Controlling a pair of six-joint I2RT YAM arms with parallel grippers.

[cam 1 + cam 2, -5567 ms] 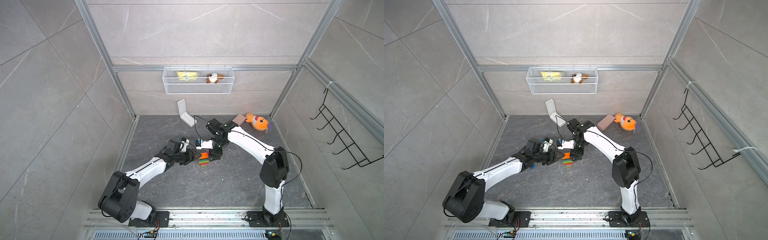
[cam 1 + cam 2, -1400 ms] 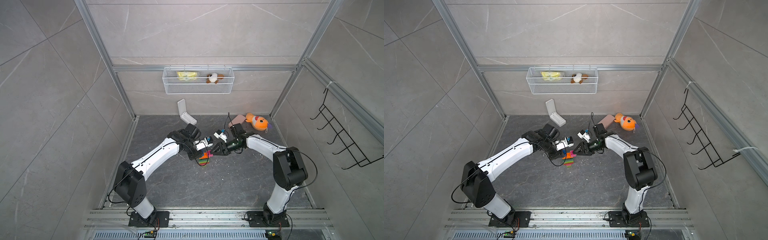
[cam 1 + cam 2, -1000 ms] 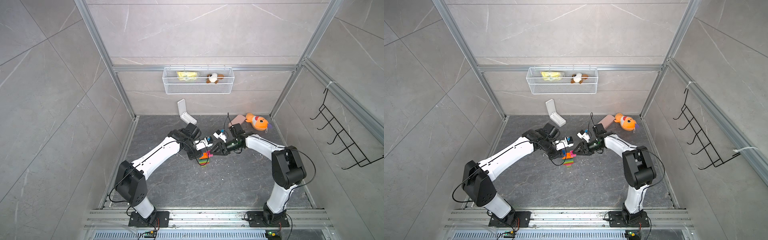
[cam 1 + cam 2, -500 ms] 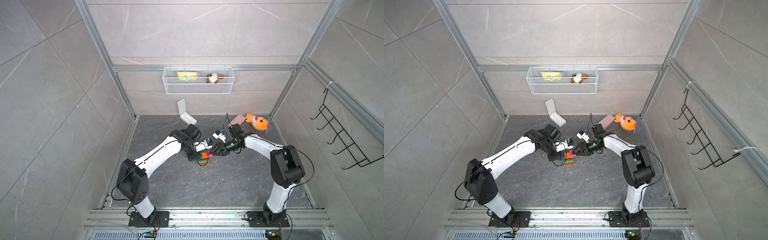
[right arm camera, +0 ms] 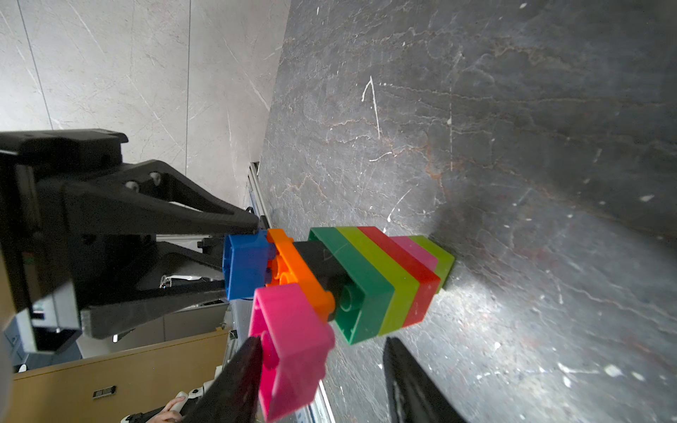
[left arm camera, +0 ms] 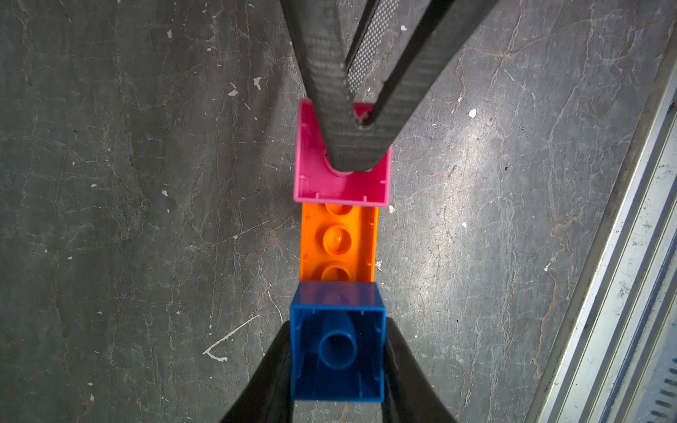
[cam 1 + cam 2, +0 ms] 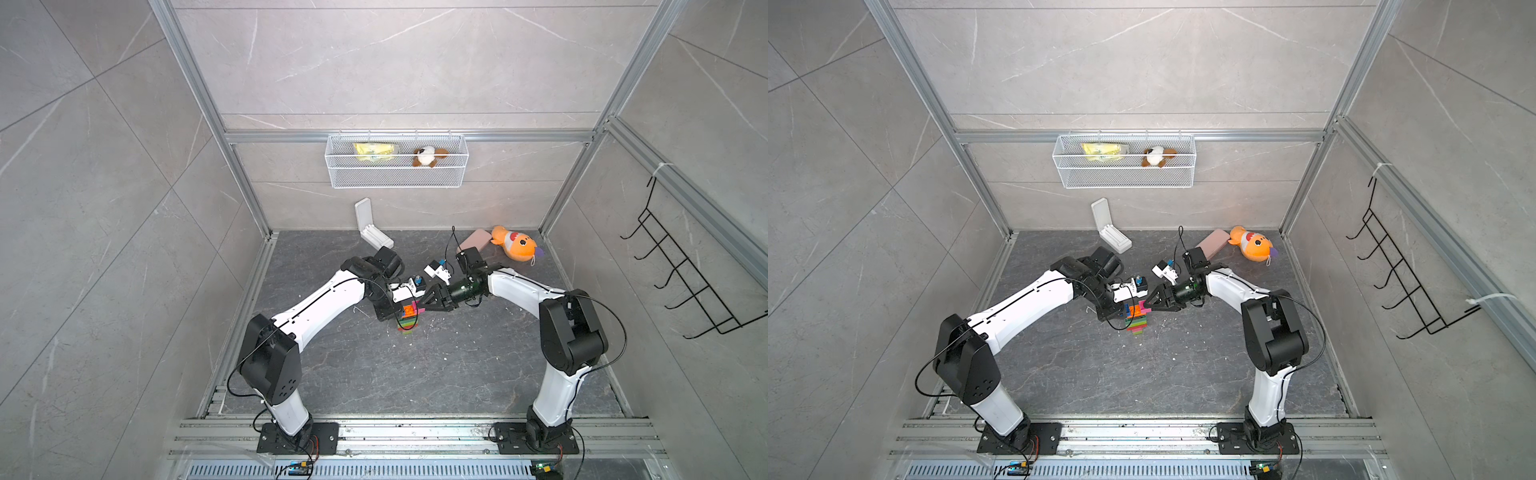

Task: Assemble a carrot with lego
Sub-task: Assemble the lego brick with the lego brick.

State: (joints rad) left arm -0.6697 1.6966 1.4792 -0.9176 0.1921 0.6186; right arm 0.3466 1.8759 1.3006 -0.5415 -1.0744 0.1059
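Note:
The carrot (image 7: pixel 409 319) (image 7: pixel 1137 319) stands on the floor on its lime tip (image 5: pixel 439 256), widening through pink, red, lime, dark green (image 5: pixel 362 289) and black to an orange brick (image 6: pixel 337 241). My left gripper (image 6: pixel 337 351) (image 7: pixel 392 309) is shut on the blue brick (image 5: pixel 245 263) at one end of the orange brick. A pink brick (image 6: pixel 311 175) (image 5: pixel 289 329) sits tilted at the other end. My right gripper (image 5: pixel 321 342) (image 7: pixel 1148 306) straddles it. One finger (image 5: pixel 238 381) presses its hollow side. The other (image 5: pixel 414 384) stands apart, beside the stack.
A white hinged case (image 7: pixel 374 232) lies near the back wall. A pink case (image 7: pixel 473 241) and an orange plush fish (image 7: pixel 515 247) lie at the back right. A wire basket (image 7: pixel 397 166) hangs on the back wall and a hook rack (image 7: pixel 685 282) on the right wall.
My right gripper has edged left onto the pink brick at the stack's top, its jaws narrowing a little. The left gripper has closed on the blue brick.

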